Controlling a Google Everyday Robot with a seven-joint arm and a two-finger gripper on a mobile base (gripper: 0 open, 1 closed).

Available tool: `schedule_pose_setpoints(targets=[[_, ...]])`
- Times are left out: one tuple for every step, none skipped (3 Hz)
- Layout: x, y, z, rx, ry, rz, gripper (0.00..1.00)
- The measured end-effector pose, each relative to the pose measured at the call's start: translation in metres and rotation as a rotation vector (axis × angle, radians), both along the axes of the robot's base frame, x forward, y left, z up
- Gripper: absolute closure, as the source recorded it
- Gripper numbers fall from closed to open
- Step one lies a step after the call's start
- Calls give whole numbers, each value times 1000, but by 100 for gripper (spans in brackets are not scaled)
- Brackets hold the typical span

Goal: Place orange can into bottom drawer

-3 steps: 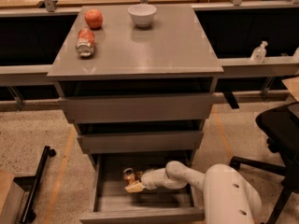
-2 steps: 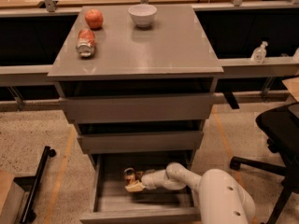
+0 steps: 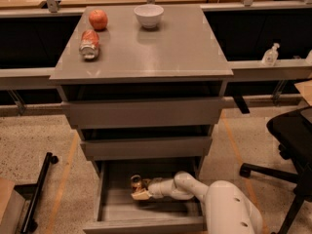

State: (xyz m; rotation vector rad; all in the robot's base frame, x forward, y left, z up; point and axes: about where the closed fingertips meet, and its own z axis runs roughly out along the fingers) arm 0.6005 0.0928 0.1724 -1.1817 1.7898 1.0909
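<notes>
At the lower left of the frame a black bar [image 3: 38, 191] lies on the speckled floor, well apart from the work. Above it, at the upper left of the grey tabletop [image 3: 165, 48], a dented red can [image 3: 89, 44] lies on its side near a red apple [image 3: 98, 19], and a white bowl [image 3: 148, 15] stands further right along the back edge; none of these belong to the job. Below the tabletop, the two shallower drawers [image 3: 146, 112] show their fronts, while the bottom drawer [image 3: 141, 225] is pulled out toward the lower edge of the frame with its inside open to view. The orange can [image 3: 136, 183] stands inside that drawer, left of centre and close to upright, apparently on the drawer floor. The end effector [image 3: 140, 195] is down in the drawer right against the can's lower right side; whether it grips the can or has let go, I cannot tell. The white arm [image 3: 181, 186] runs from there to the robot's body [image 3: 229, 213] at the lower right. Further right sit a small bottle [image 3: 270, 55] on a ledge and a black office chair [image 3: 292, 130]. By my reading the task is nearly done: the can is in the right drawer, and what remains is a clean release and drawing the arm out without tipping it.
</notes>
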Motion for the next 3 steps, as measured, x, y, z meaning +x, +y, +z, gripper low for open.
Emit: schedule_pose_setpoints(targets=[[-1, 2, -3, 7, 4, 10, 12], [-2, 4, -3, 9, 6, 13, 0], [-2, 4, -3, 9, 6, 13, 0]])
